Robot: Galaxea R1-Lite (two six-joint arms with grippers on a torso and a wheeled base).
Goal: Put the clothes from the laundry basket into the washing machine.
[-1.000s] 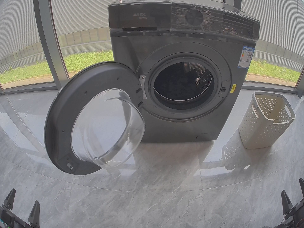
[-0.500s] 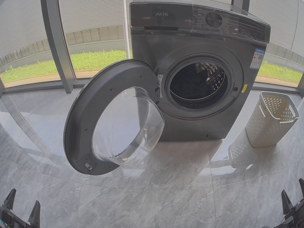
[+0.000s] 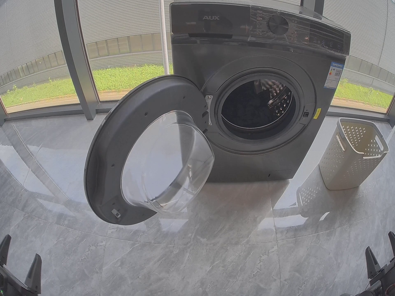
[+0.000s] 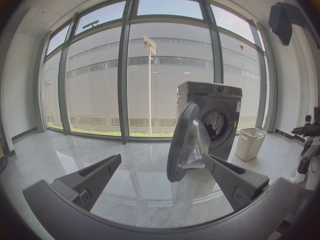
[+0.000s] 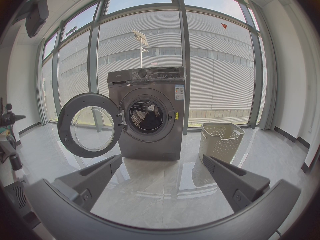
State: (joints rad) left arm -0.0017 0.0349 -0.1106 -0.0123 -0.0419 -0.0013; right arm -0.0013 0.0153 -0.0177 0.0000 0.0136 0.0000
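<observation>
The grey washing machine (image 3: 247, 50) stands ahead on the floor, its round door (image 3: 119, 144) swung wide open to the left. Inside the drum (image 5: 146, 115) lies a dark garment (image 5: 152, 121). A white perforated laundry basket (image 3: 341, 165) stands to the right of the machine, and what I see of its inside is bare. My left gripper (image 3: 18, 264) is low at the front left, open and holding nothing. At the front right, my right gripper (image 3: 380, 251) is open and holding nothing too. Both are well short of the machine and the basket.
Glossy grey floor tiles (image 3: 197, 251) stretch between me and the machine. Tall windows with dark frame posts (image 3: 68, 46) run behind it. The open door juts out into the floor on the left side.
The camera swung, so the machine and basket sit further right in the picture than a second ago. My left gripper has moved slightly higher and further left in the head view.
</observation>
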